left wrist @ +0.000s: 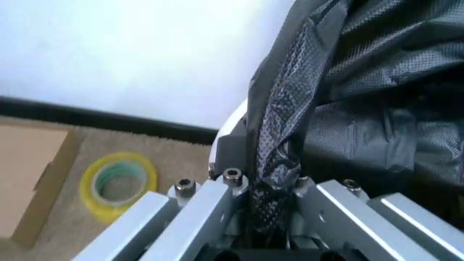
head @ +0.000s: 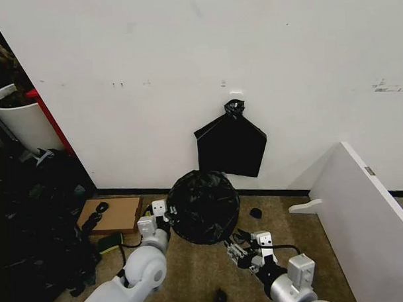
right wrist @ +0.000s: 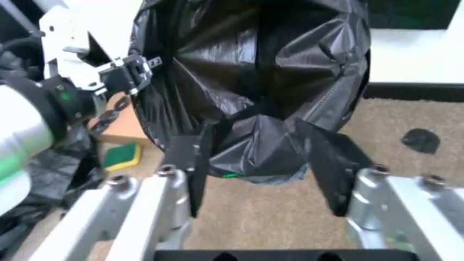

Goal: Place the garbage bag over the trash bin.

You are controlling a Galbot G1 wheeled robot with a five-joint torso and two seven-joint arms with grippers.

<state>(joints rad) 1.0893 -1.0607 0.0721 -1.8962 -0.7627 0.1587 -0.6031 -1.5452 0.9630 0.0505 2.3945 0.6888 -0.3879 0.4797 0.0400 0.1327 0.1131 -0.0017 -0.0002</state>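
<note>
Even indoor light; wrist views perhaps slightly blurred.

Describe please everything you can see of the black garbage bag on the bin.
The garbage bag is thin, glossy, crinkly black plastic with a fine embossed grain, as the left wrist view shows. It is stretched over the round trash bin, covering it almost fully; just a sliver of white rim shows. It stands on the carpet near the wall, below a flat black bundle. The left hand pinches a fold of the bag at its edge. The right hand is open, close in front of it, not touching.
</note>
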